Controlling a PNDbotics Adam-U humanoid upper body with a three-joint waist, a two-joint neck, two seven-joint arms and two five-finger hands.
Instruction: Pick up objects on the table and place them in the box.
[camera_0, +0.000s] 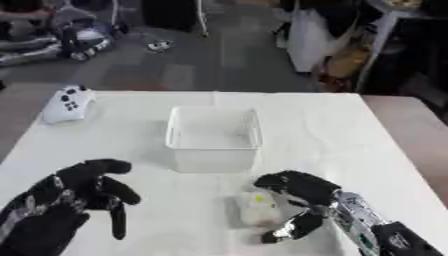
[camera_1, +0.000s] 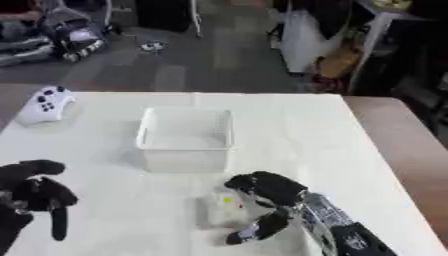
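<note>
A white table (camera_0: 332, 135) is holding a clear plastic box (camera_0: 213, 137) at its centre, which appears to be sitting empty. Near it, the right hand (camera_0: 297, 200) is reaching with its fingers and thumb open around a small pale object with a yellow spot (camera_0: 256, 206), still resting on the table. The left hand (camera_0: 74, 197) is idling at the near left, fingers relaxed, holding nothing. A white game controller (camera_0: 68, 103) is waiting at the far left. Nothing seems boxed yet.
</note>
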